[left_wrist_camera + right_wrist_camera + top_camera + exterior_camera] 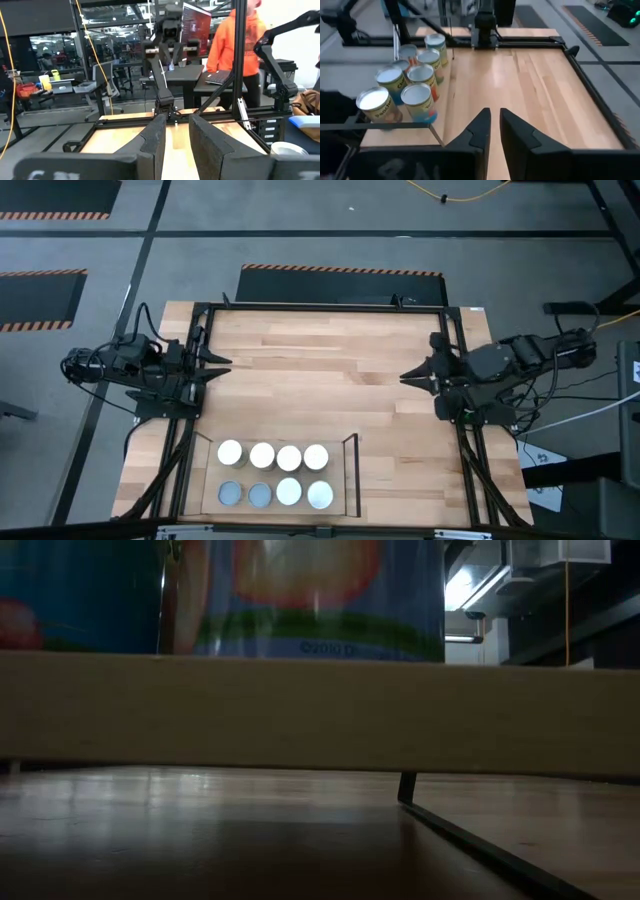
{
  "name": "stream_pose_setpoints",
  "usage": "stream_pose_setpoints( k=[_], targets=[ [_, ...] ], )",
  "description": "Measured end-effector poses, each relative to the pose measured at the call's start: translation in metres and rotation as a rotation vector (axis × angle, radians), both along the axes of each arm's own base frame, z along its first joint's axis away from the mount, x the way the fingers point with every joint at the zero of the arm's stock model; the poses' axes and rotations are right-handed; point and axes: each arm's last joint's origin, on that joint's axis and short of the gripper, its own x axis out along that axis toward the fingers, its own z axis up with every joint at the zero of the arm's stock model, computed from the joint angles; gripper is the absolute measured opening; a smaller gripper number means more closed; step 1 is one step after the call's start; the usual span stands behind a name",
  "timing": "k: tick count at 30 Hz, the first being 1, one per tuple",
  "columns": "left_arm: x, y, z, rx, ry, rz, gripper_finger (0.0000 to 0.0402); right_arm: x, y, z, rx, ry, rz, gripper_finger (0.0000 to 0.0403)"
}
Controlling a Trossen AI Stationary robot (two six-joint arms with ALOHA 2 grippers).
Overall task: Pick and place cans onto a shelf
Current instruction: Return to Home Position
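Note:
Eight cans stand upright in two rows of four on the shelf, a light-wood board with thin black rails near the table's front edge. The right wrist view shows the cans with white and silver tops and coloured labels. The low view shows them close up above the shelf's board edge. My left gripper hovers at the table's left edge, narrowly open and empty. My right gripper hovers at the right edge, narrowly open and empty.
The wooden table lies bare between the two grippers and the shelf. Black frame rails run around the table. A person in an orange hoodie stands beyond the table's right side.

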Motion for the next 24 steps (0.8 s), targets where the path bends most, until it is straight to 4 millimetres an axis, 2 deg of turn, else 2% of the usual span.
stream_pose_setpoints(
  k=[14,24],
  targets=[
    [0.000,0.000,0.000,0.000,0.003,0.000,0.0079,-0.057,-0.021,-0.087,0.131,-0.262,-0.012,0.0046],
    [0.000,0.000,0.000,-0.001,0.004,0.000,0.0079,-0.078,-0.029,-0.126,0.177,-0.374,-0.013,0.0046]
  ],
)
